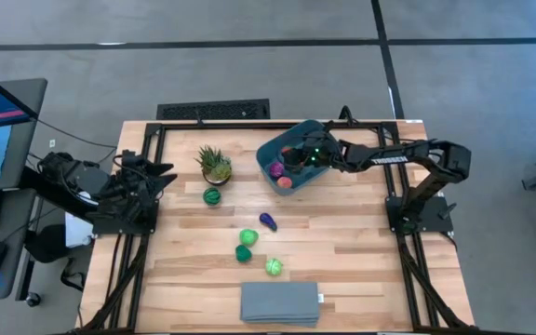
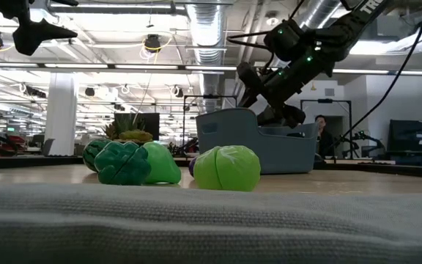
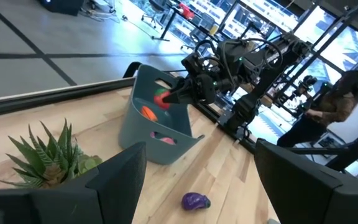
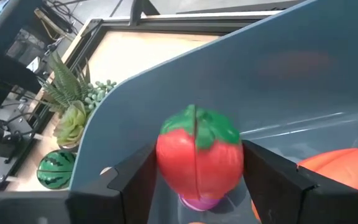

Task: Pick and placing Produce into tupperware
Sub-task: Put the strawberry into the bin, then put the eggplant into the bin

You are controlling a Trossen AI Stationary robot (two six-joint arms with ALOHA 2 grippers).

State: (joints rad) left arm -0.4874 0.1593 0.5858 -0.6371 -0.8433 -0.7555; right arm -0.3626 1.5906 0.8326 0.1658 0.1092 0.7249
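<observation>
While the right gripper (image 1: 298,155) reaches over the tupperware (image 1: 270,149) near the table's far edge, a red strawberry (image 4: 199,158) with a green cap sits between its two fingers (image 4: 135,180) inside the bin. In the right wrist view the fruit fills the gap, yet whether the fingers pinch it or have just let go cannot be told. An orange piece (image 4: 340,163) and a pink one (image 4: 199,202) lie in the bin below it.

The rest of the produce is on the table (image 1: 361,242): a striped watermelon (image 1: 212,196) just beside the potted plant (image 1: 215,164), a purple eggplant (image 1: 268,221) near the middle, then a light green piece (image 1: 248,238), a dark green broccoli (image 1: 243,253) touching it, and a lime cabbage (image 1: 274,267) toward the near edge. A folded grey cloth (image 1: 280,303) lies at the near edge.

The left gripper (image 1: 161,176) waits at the left edge, its fingers (image 3: 114,180) spread apart around nothing. In the left wrist view a person (image 3: 334,112) stands in the room beyond the table.
</observation>
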